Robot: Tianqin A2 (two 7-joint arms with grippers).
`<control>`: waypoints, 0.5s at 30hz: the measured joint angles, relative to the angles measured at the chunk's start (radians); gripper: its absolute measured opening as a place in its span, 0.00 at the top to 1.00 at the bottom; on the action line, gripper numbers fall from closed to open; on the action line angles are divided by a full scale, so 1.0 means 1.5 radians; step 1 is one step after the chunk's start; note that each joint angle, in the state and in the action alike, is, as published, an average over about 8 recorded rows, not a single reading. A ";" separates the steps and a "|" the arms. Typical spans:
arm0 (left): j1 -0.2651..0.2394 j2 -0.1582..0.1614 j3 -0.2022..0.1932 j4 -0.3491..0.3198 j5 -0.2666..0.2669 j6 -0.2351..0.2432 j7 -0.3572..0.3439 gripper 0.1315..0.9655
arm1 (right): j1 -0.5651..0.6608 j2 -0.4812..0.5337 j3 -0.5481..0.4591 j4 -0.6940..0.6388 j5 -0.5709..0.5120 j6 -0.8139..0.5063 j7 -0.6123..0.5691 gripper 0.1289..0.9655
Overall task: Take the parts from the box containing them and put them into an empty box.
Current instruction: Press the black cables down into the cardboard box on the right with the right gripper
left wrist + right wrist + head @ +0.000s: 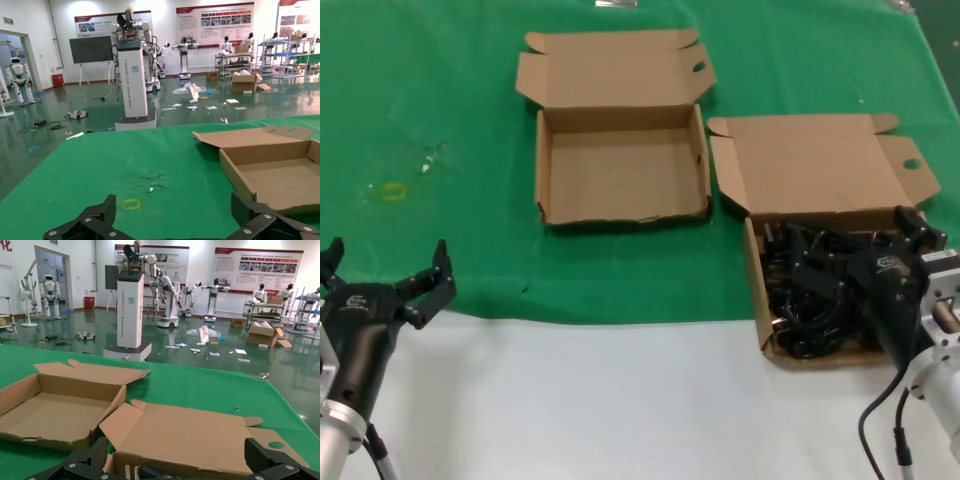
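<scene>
Hanging over full box (pixel 757 270), right gripper (pixel 865 262) spread wide, ready to grab black cords (pixel 810 290) piled inside. Empty box (pixel 620 165) waits beside, lid back. Left gripper (pixel 390 275) wide too, parked near table edge.

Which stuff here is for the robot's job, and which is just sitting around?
For the job:
- black cords
- box holding them
- empty box
- right tool, open over the cords

Just sitting around:
- yellow mark on the green cloth
- left tool, open, waiting near the table's front edge
</scene>
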 joint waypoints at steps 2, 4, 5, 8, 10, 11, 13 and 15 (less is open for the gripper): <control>0.000 0.000 0.000 0.000 0.000 0.000 0.000 0.15 | 0.000 0.000 0.000 0.000 0.000 0.000 0.000 0.00; 0.000 0.000 0.000 0.000 0.000 0.000 0.000 0.15 | 0.000 0.000 0.000 0.000 0.000 0.000 0.000 0.00; 0.000 0.000 0.000 0.000 0.000 0.000 0.000 0.15 | 0.000 0.000 0.000 0.000 0.000 0.000 0.000 0.00; 0.000 0.000 0.000 0.000 0.000 0.000 0.000 0.23 | 0.000 0.000 0.000 0.000 0.000 0.000 0.000 0.00; 0.000 0.000 0.000 0.000 0.000 0.000 0.000 0.28 | 0.000 0.000 0.000 0.000 0.000 0.000 0.000 0.00; 0.000 0.000 0.000 0.000 0.000 0.000 0.000 0.30 | 0.000 0.000 0.000 0.000 0.000 0.000 0.000 0.00; 0.000 0.000 0.000 0.000 0.000 0.000 0.000 0.36 | 0.000 0.000 0.000 0.000 0.000 0.000 0.000 0.00; 0.000 0.000 0.000 0.000 0.000 0.000 0.000 0.39 | 0.000 -0.001 0.000 -0.001 0.001 0.000 0.001 0.00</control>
